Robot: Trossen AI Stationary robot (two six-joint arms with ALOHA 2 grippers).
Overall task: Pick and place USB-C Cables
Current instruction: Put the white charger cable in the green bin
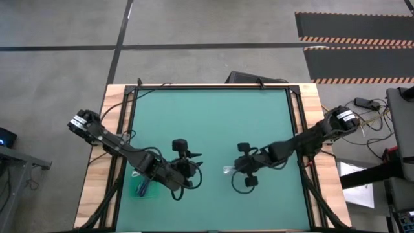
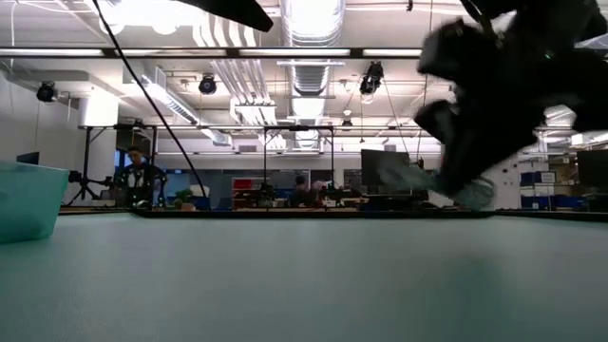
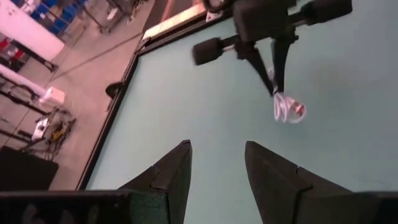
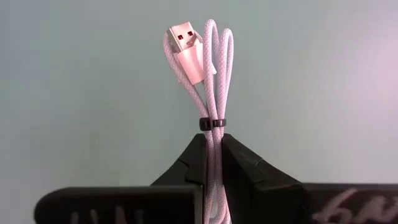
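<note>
One white coiled USB-A cable (image 4: 208, 74) sits in my right gripper (image 4: 212, 149), which is shut on it near the table's middle (image 1: 231, 169). A small black tie (image 4: 211, 123) binds the coil, and its connector (image 4: 186, 46) points away from the fingers. In the left wrist view the same cable (image 3: 287, 111) hangs at the right gripper's fingertips. My left gripper (image 3: 216, 163) is open and touches nothing, a short way to the left (image 1: 194, 158). A second cable I cannot make out. My right gripper pinches the coiled bundle between its two fingers just behind the black tie (image 4: 212, 134), the fingers lying along the strands. It comes slanting down from the table's right side. The looped end and connector stick out past the fingertips. In the low view the cable (image 2: 470, 190) shows above the table top.
A teal bin (image 1: 142, 188) stands near the table's near left corner, beside the left arm, and shows at the low view's left edge (image 2: 28, 199). Green mat (image 1: 213, 123) stretches toward the far edge. People and desks are in the room behind.
</note>
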